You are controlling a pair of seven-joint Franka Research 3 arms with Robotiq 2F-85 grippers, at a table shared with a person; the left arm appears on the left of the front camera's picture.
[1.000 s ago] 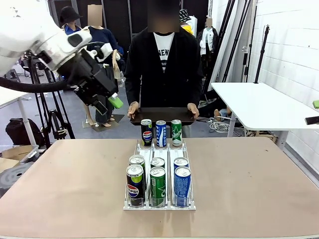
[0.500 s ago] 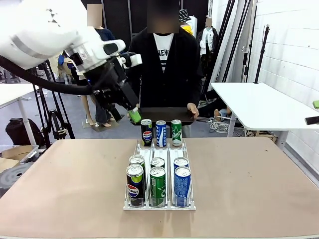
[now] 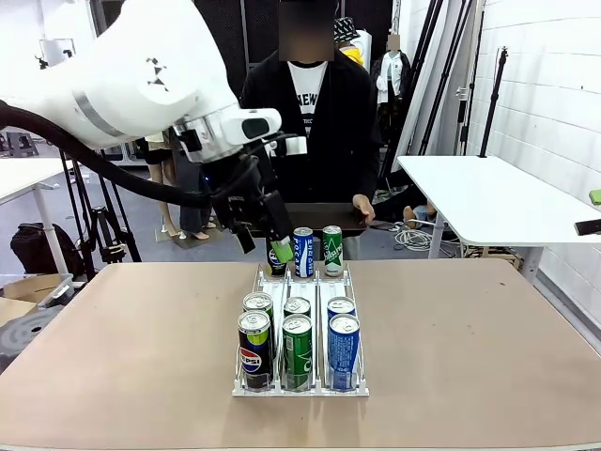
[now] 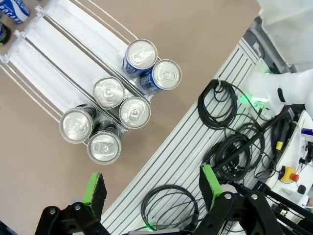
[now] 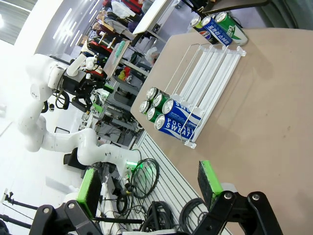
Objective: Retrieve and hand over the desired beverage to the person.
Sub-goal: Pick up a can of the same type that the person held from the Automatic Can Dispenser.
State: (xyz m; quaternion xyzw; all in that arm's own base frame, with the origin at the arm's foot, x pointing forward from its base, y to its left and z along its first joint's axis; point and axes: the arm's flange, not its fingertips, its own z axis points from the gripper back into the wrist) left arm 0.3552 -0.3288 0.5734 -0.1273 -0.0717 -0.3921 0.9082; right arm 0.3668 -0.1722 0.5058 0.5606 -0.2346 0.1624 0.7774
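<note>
Front view, tan table (image 3: 470, 357), can rack (image 3: 324, 285), white brick wall (image 3: 554, 113); left and right jaws released

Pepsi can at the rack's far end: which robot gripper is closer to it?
Left. The left gripper hangs open high up, well short of the far Pepsi can, one pad overlapping it in the front view. The right gripper is back past the near end of the rack, far off.

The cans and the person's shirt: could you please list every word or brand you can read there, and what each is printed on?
"PEPSI": black can, front left of the rack.
"POCARI SWEAT": blue can, right wrist view.
"NEW": T-shirt of the person; the lines below are unreadable.
Green can: lettering too small to read.
</note>
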